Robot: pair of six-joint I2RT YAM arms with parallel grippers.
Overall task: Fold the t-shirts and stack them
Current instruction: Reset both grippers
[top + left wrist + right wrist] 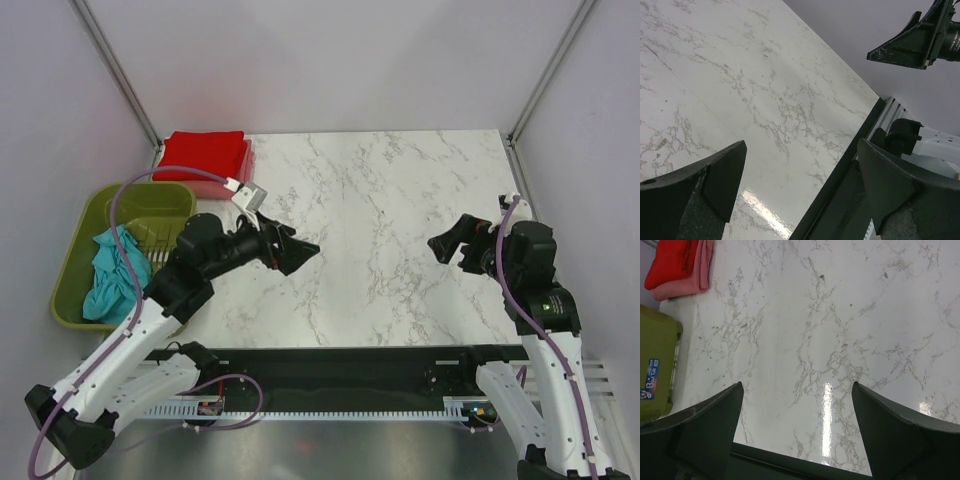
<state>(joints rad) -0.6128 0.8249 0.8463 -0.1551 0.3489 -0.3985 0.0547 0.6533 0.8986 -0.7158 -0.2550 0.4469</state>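
Fingers on both arms stand spread wide with nothing between them: the left fingers (295,250) hover over the counter (400,200) just left of its middle in the overhead view, pointing to 3 o'clock, and the right fingers (450,243) hover near the 3 o'clock edge, pointing back toward 9 o'clock, the two sets facing each other and well apart. Each wrist view shows only bare marbled counter between its own two dark fingers. At the counter's 10 o'clock corner the red t-shirt (205,155) lies folded on top of the pink t-shirt (244,172), whose edge shows along the side and front of the red one. Just off the counter's 9 o'clock edge sits an olive-green basket (140,205), and the teal t-shirt (112,275) lies crumpled inside it, partly behind the left arm's cable. Neither set of fingers touches any shirt.
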